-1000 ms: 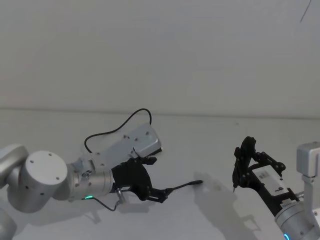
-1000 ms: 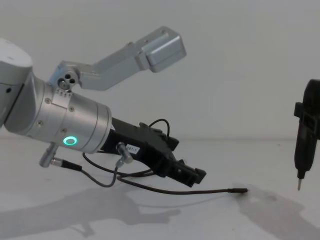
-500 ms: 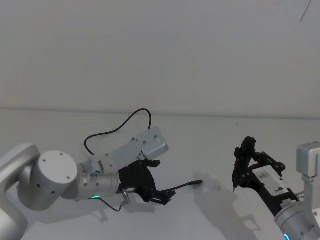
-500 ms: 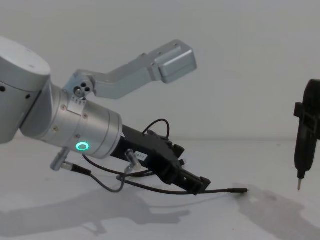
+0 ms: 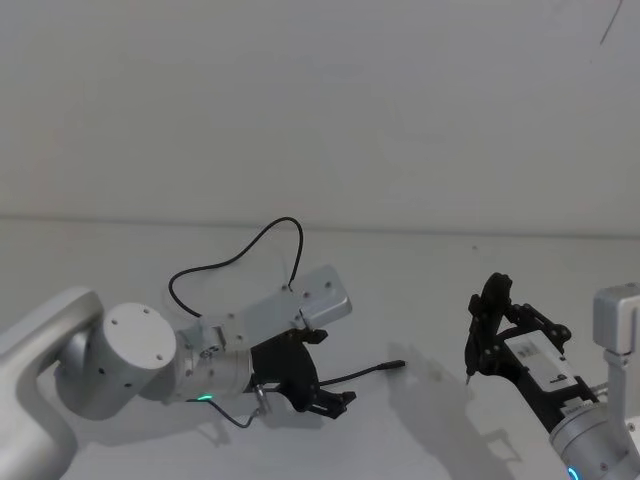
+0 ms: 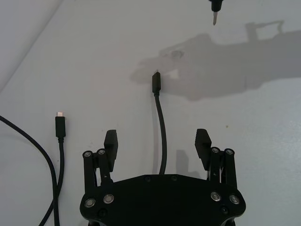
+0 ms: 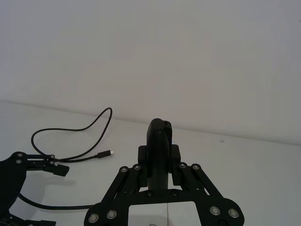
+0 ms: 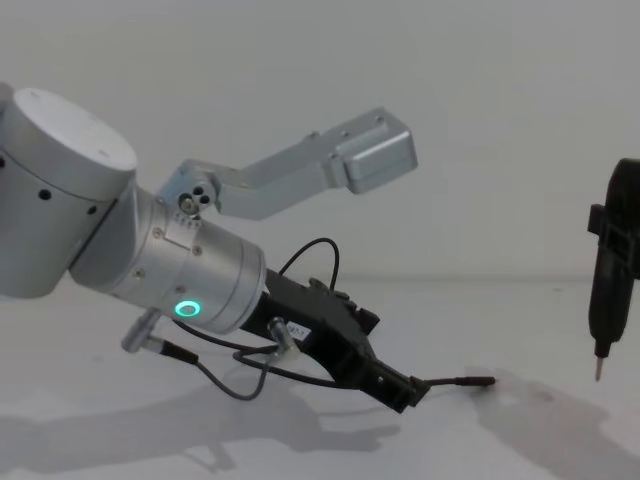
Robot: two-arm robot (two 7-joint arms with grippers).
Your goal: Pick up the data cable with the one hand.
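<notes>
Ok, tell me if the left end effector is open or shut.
Open: left end effector fingers stand apart, cable between them.

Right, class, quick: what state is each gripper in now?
Left gripper: open, jaws either side of a data cable branch, not gripping.
Right gripper: shut on the black pointed tool.

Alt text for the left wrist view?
The left gripper is open over the white table, its jaws on either side of one branch of the black data cable. A second branch lies beside it; a pointed tool hangs beyond.
</notes>
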